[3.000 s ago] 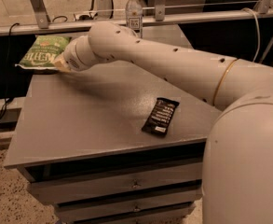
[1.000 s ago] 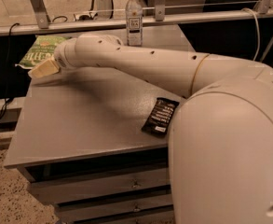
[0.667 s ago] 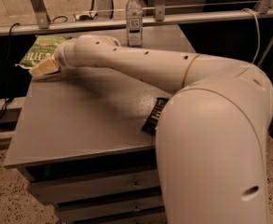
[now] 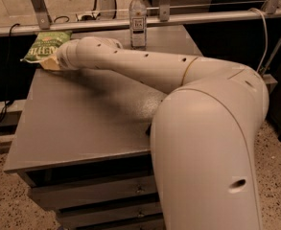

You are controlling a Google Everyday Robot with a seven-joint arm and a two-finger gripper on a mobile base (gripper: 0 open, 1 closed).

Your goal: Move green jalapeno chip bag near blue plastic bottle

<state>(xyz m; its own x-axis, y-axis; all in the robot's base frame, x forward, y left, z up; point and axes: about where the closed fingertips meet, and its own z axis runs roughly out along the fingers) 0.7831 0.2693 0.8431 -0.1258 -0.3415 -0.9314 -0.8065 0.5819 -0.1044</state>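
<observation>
The green jalapeno chip bag (image 4: 44,44) lies at the far left corner of the grey table (image 4: 77,123), partly over its edge. The blue plastic bottle (image 4: 138,19), clear with a white cap and a dark label, stands upright at the table's far edge, right of the bag. My gripper (image 4: 50,63) is at the bag's near edge, touching or overlapping it. My arm (image 4: 145,68) reaches from the lower right across the table to the bag. The black bar wrapper is hidden behind my arm.
A metal rail (image 4: 202,16) runs behind the table's far edge. The table has drawers (image 4: 97,190) below its front edge. A cable (image 4: 8,80) hangs at the left side. My large arm segment (image 4: 212,152) fills the lower right.
My arm has swung further left and nearer the camera, and now hides the black wrapper. My gripper has stayed at the bag's near edge. The bag has shifted slightly toward the back; the bottle has not visibly moved.
</observation>
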